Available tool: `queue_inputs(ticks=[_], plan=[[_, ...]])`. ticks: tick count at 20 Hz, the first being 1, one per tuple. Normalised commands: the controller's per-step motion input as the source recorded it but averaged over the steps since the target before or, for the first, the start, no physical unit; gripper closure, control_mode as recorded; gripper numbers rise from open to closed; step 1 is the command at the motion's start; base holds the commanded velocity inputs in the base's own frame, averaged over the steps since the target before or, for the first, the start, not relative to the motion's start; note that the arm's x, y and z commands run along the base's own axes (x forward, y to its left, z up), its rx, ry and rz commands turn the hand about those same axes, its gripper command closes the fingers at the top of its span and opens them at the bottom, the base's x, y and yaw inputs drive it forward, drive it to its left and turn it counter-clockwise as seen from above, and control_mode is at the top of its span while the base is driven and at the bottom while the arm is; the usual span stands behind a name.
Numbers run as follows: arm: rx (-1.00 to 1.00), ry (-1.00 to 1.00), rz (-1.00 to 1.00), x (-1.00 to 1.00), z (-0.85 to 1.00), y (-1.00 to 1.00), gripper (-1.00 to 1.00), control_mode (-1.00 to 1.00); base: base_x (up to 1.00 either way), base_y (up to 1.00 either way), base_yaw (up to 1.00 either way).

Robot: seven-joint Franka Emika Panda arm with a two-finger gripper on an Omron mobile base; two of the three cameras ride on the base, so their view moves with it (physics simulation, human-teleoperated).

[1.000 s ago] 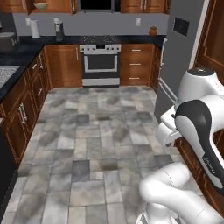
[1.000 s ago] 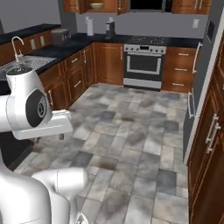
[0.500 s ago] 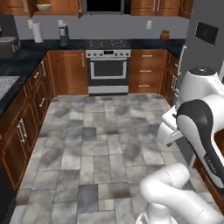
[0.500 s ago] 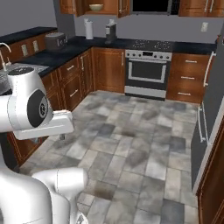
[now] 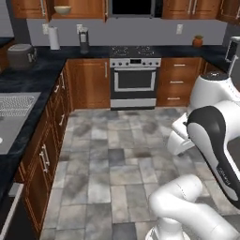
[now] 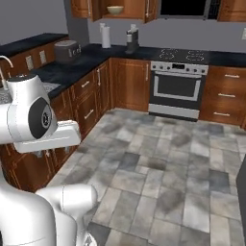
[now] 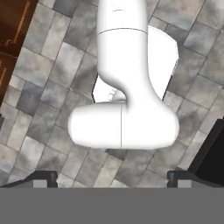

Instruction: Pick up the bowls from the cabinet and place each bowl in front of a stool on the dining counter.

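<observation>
An olive-tan bowl [image 5: 62, 9] [image 6: 115, 9] sits on the shelf of the open reddish-brown wall cabinet [image 5: 89, 8] [image 6: 132, 6], high on the far wall left of the stove. The white and blue bowl and the dining counter are out of view. My gripper [image 7: 112, 179] is open, its two dark fingertips [image 7: 43, 176] wide apart with nothing between them. It points down at the grey tiled floor and my own white base, far from the cabinet.
A steel stove [image 5: 135, 79] [image 6: 178, 86] stands at the far wall. A black-topped counter with drawers [image 5: 28, 79] [image 6: 72, 67] runs along the left, carrying a toaster [image 5: 21, 55], a paper towel roll [image 5: 54, 37] and a sink [image 5: 14, 105]. The tiled floor [image 5: 108, 154] gives open room.
The whole scene has shifted right and grown larger, so the base has driven toward the far wall while turning left. The arm keeps its pose on the base.
</observation>
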Motion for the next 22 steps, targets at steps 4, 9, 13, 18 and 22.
queue_inputs(ticks=[4,9,13,18,22], plan=[[0.0,0.0,0.0,0.0,0.0,0.0,-1.0,1.0,0.83,0.65,0.01],[0.0,0.0,0.0,0.0,0.0,0.0,-1.0,1.0,0.98,0.44,0.01],[0.0,0.0,0.0,0.0,0.0,0.0,-1.0,1.0,1.0,0.04,0.04],[0.0,0.0,0.0,0.0,0.0,0.0,-1.0,1.0,1.0,0.0,0.08],[0.0,0.0,0.0,0.0,0.0,0.0,-1.0,1.0,1.0,0.24,0.05]])
